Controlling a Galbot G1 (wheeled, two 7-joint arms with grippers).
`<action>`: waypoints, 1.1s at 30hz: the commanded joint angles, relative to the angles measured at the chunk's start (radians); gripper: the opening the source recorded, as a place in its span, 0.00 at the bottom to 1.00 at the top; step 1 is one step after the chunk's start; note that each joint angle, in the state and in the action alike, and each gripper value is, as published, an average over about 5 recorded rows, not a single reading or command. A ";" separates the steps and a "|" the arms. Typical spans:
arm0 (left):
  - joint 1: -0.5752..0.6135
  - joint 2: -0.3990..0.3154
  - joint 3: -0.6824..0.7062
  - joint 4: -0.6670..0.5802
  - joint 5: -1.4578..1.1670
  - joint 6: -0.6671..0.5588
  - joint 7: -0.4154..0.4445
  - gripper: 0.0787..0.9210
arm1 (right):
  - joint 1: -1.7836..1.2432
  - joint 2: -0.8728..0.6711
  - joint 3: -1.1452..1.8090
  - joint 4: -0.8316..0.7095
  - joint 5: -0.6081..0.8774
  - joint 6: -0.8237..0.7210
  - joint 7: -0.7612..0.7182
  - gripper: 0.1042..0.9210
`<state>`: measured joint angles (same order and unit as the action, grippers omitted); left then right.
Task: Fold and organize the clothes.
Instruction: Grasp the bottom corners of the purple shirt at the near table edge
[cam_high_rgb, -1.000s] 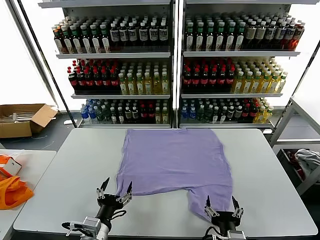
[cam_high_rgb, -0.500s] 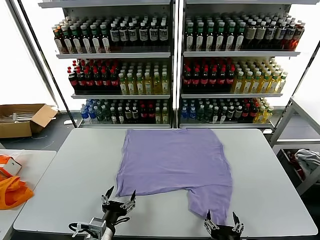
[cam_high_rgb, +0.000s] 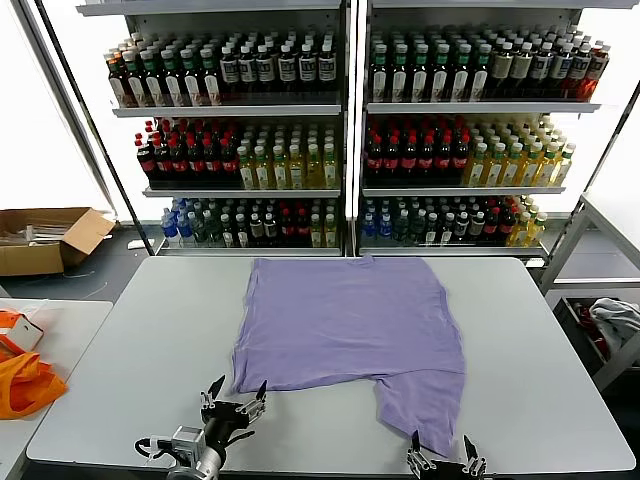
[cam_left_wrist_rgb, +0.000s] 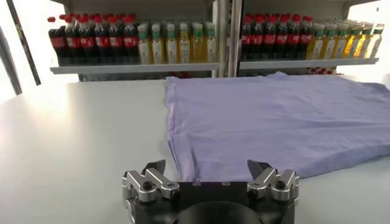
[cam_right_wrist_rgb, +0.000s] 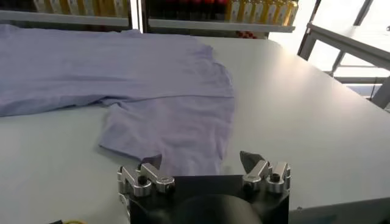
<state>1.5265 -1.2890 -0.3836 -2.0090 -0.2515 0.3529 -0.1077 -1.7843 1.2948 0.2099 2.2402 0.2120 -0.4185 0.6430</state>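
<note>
bare table (cam_high_rgb: 130, 350) flanks the t-shirt (cam_high_rgb: 350, 320); bottle shelves (cam_high_rgb: 345, 150) wall the far edge.

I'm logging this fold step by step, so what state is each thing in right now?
T-shirt: lying flat on the table, partly folded, one flap reaching toward the near edge, held by nothing.
Left tool: open, empty, at the shirt's near left corner.
Right tool: open, empty, at the end of the near flap.
Cardboard box: open, on the floor.

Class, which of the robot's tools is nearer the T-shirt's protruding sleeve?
Right. The right tool is at the sleeve's near edge; the left tool is off by the T-shirt's opposite near corner.
</note>
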 joint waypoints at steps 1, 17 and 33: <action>-0.005 0.003 0.005 0.035 -0.025 0.003 -0.001 0.86 | -0.004 0.001 -0.001 -0.011 -0.001 0.004 0.002 0.87; 0.012 0.006 0.019 0.024 -0.006 0.003 0.002 0.34 | -0.005 0.001 -0.001 -0.022 -0.007 0.038 -0.011 0.35; 0.007 -0.035 0.024 -0.014 0.029 -0.059 0.001 0.01 | 0.057 0.015 0.019 -0.037 -0.030 0.117 -0.089 0.00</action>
<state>1.5418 -1.3035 -0.3596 -1.9963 -0.2325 0.3339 -0.1043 -1.7606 1.3063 0.2265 2.2045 0.1887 -0.3320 0.5876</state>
